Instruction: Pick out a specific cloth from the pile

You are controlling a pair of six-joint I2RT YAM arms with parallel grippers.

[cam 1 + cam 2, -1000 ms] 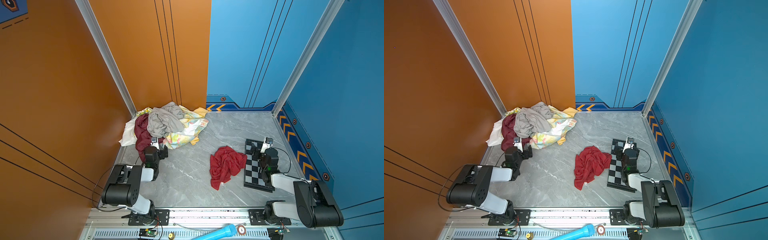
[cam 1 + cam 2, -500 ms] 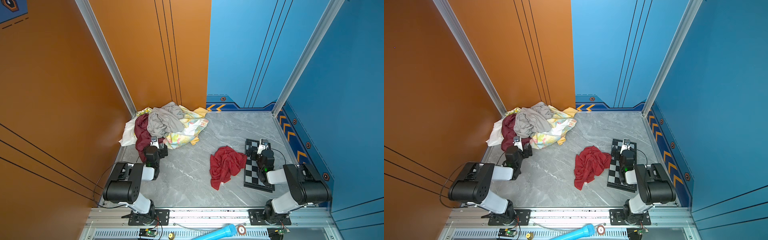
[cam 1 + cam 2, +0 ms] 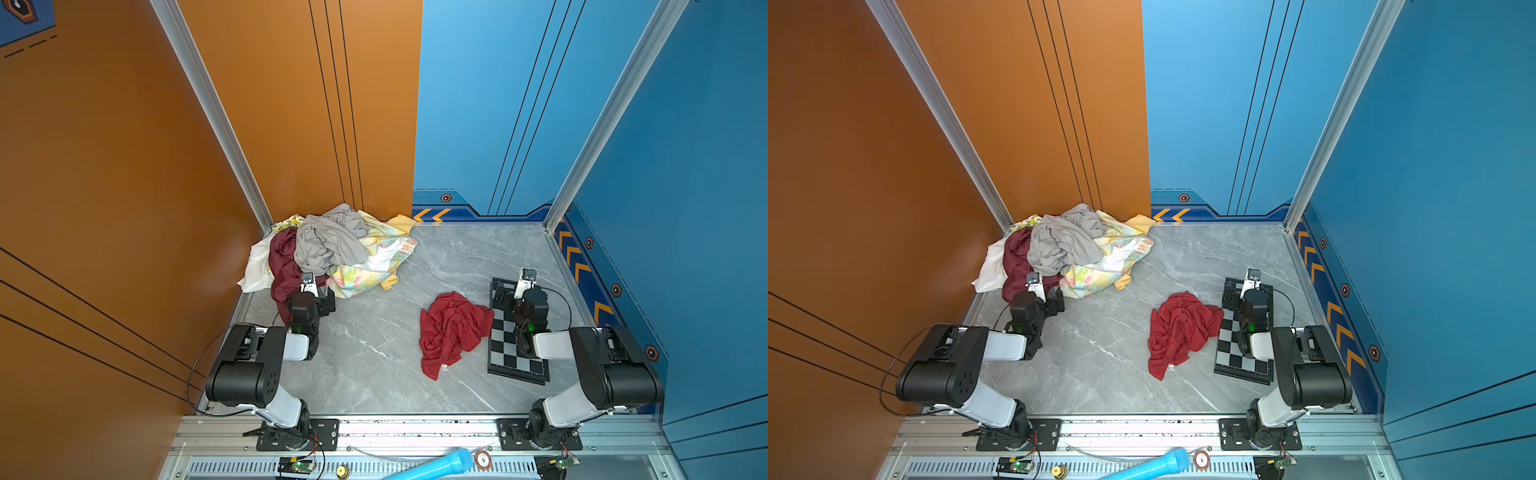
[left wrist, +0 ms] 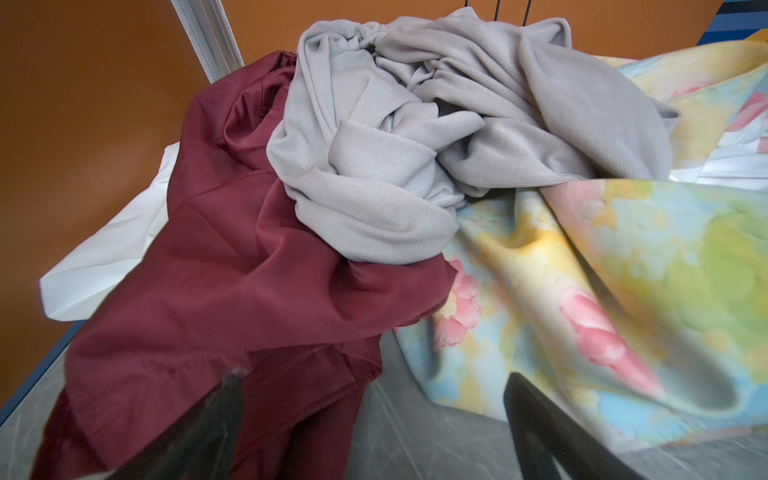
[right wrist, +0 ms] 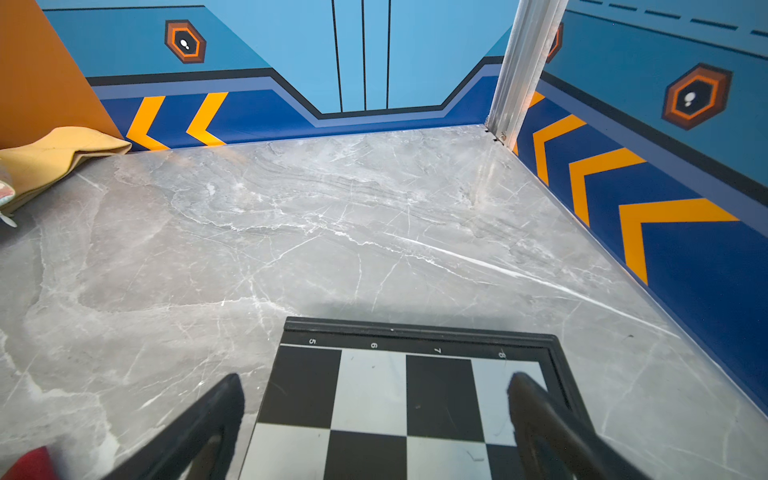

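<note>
On the grey table (image 3: 365, 374), a little toward 4 o'clock from the middle, lies the cloth (image 3: 451, 332). It is bright red and all crumpled up, and it shows in both top views (image 3: 1179, 332). No claw touches it. Its 3 o'clock side reaches the edge of the chessboard (image 3: 505, 357), which lies flat right beside it.

The right gripper (image 3: 505, 297) is over the far, 12 o'clock end of the chessboard (image 5: 374, 395). In the right wrist view the right gripper (image 5: 374, 379) has its two black fingers spread wide with nothing between them. One finger is over the table and one is over the corner of the board.

Far off, in the 11 o'clock corner by the orange wall, sits the pile (image 3: 332, 249), well apart from the cloth. The left gripper (image 3: 324, 297) is at the pile's near edge. In the left wrist view the left gripper (image 4: 374, 376) is spread wide too and holds nothing. One finger is in front of the maroon cloth (image 4: 228, 291) and the other is in front of the flowery cloth (image 4: 623, 270). A grey cloth (image 4: 395, 166) lies on top of the pile, and a white cloth (image 4: 104, 257) peeks out at its 9 o'clock side.
</note>
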